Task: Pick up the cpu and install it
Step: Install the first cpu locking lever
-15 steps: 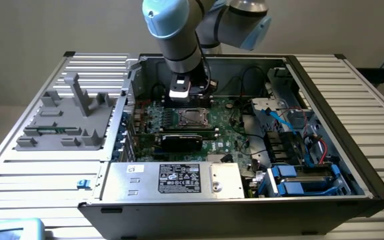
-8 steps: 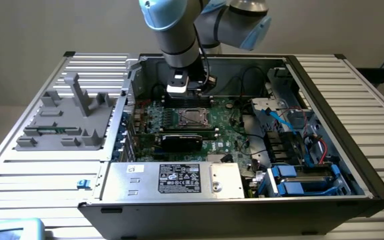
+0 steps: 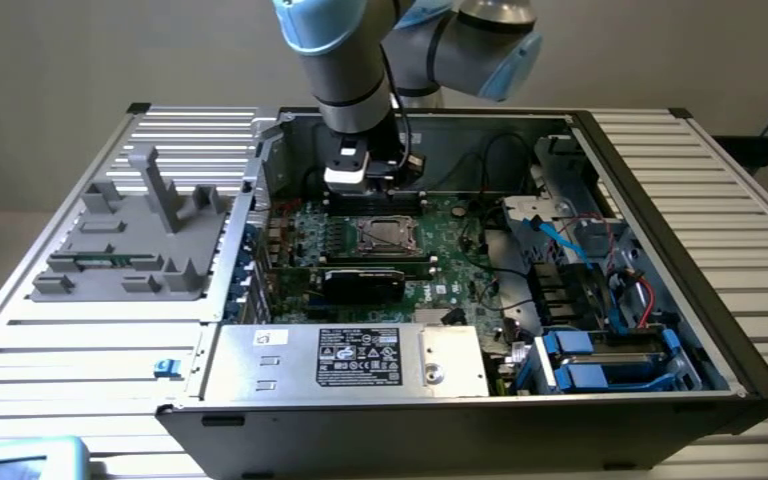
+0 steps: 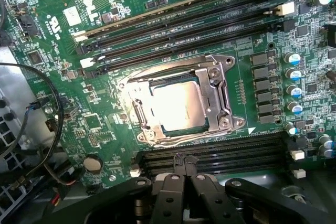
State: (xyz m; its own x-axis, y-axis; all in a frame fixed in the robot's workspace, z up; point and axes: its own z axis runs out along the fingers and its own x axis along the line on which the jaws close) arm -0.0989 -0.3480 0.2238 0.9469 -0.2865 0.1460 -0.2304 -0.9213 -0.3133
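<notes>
From the exterior view, we saw the Universal Robots arm (image 3: 344,70) reaching down into an open computer case (image 3: 651,250) that lay on a slatted metal tabletop (image 3: 37,340). Its tool (image 3: 373,192) hung just above the green motherboard (image 3: 458,255), close behind the CPU socket (image 3: 387,236), where the cpu (image 3: 387,235) sat as a pale metal square inside the silver frame. In front of the socket lay a black expansion card (image 3: 364,283), and nearer the camera the silver power supply (image 3: 344,360) with its black label. Blue drive bays (image 3: 598,365) stood at the exterior view's right of the case. A grey plastic fixture (image 3: 131,240) rested on the tabletop at the exterior view's left, close beside the case.

From the wrist view, we looked down on the motherboard (image 4: 105,124) with the cpu (image 4: 178,106) seated in its socket, its shiny top catching bright light, the metal retention frame (image 4: 223,95) around it. Black memory slots (image 4: 210,153) ran between the socket and the tool (image 4: 184,179), and another bank of slots (image 4: 184,24) lay on the far side. The tool's black fingers (image 4: 169,192) were clenched together, grasping nothing, apart from the chip. Black cables (image 4: 31,129) looped beside the board's edge.
</notes>
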